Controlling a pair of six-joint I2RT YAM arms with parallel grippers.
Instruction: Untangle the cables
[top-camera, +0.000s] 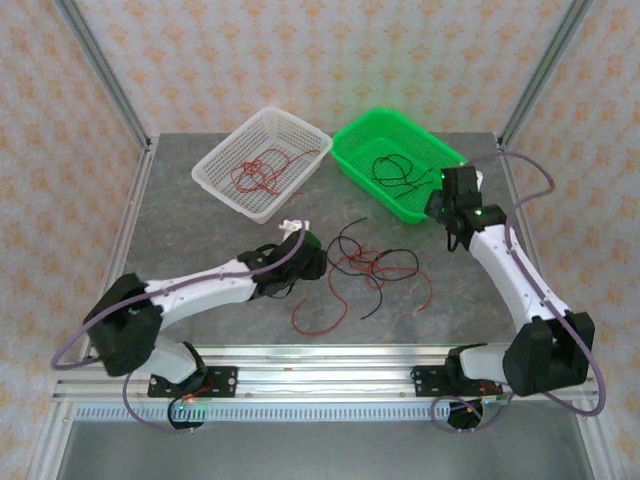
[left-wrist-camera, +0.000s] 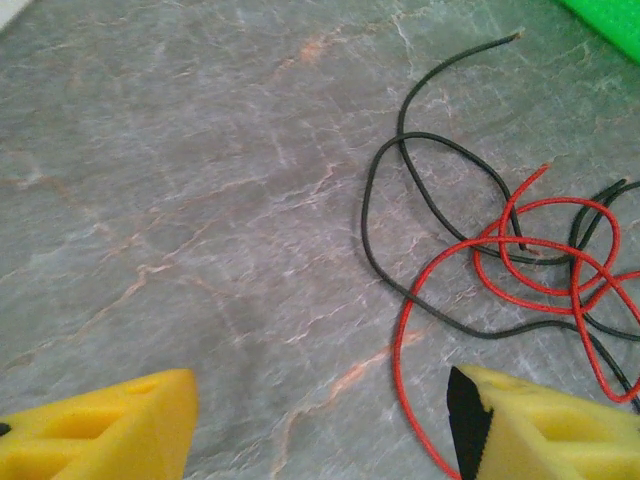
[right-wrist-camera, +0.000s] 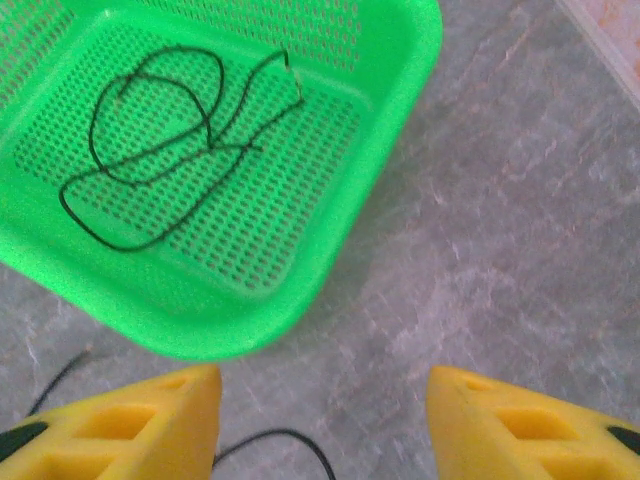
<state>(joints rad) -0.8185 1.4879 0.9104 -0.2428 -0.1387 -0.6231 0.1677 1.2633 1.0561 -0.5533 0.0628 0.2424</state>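
Several cables (left-wrist-camera: 398, 345) lie tangled at the frame's right beside our parted left fingers (left-wrist-camera: 545, 428); the parted right fingers (right-wrist-camera: 520, 420) sit farther.

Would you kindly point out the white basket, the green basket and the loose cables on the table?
white basket (top-camera: 230, 197), top external view, near wall.
green basket (top-camera: 364, 179), top external view, near-left wall.
loose cables (top-camera: 366, 262), top external view, tangled middle.

Red and black cables (top-camera: 372, 263), green basket (top-camera: 368, 187)
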